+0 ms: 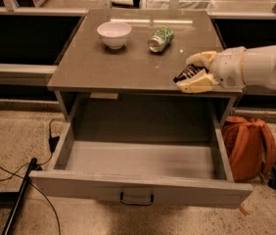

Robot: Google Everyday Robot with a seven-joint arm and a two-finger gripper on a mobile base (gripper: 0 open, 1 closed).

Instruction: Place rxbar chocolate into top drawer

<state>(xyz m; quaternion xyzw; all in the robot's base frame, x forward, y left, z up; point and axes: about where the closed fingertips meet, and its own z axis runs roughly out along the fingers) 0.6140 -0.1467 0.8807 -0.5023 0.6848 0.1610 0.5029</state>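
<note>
The rxbar chocolate [186,73], a small flat black wrapper, sits between the two cream fingers of my gripper [191,73] at the front right of the grey table [128,65]. The fingers are closed around the bar, low over the tabletop. The top drawer [143,163] is pulled fully open below the table, its grey inside bare, with a dark metal handle [136,199] on its front. My white arm [260,67] reaches in from the right.
A white bowl [114,34] stands at the back left of the table and a green-patterned can [160,38] lies on its side behind the gripper. An orange backpack [248,146] sits on the floor right of the drawer. Black cables [15,180] lie at the left.
</note>
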